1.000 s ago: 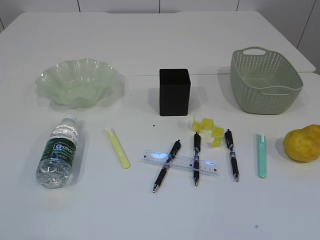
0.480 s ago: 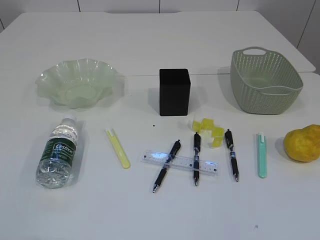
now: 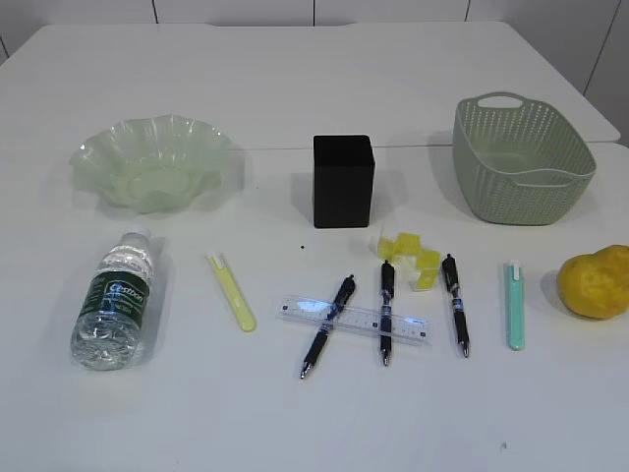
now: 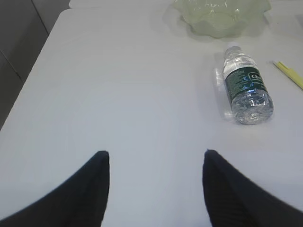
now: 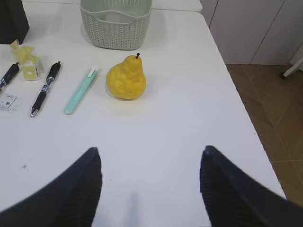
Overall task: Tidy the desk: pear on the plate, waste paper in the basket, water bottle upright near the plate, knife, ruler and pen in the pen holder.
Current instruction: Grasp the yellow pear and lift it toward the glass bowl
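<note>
The pear (image 3: 595, 283) (image 5: 126, 78) stands at the desk's right edge, ahead of my open, empty right gripper (image 5: 150, 149). The water bottle (image 3: 116, 303) (image 4: 246, 85) lies on its side, cap toward the wavy green plate (image 3: 152, 162) (image 4: 220, 14). It is ahead and right of my open, empty left gripper (image 4: 155, 152). The yellow waste paper (image 3: 411, 258) sits in front of the black pen holder (image 3: 343, 181). The clear ruler (image 3: 354, 317) lies across two pens (image 3: 328, 325), with a third pen (image 3: 455, 303) to its right. A yellow knife (image 3: 231, 291) and a teal knife (image 3: 515, 305) lie flat. The basket (image 3: 521, 157) stands at the back right.
Neither arm shows in the exterior view. The desk's right edge (image 5: 236, 104) runs close to the pear, with floor beyond. Its left edge (image 4: 33, 75) lies left of the left gripper. A seam between two tabletops (image 3: 265, 148) crosses behind the pen holder.
</note>
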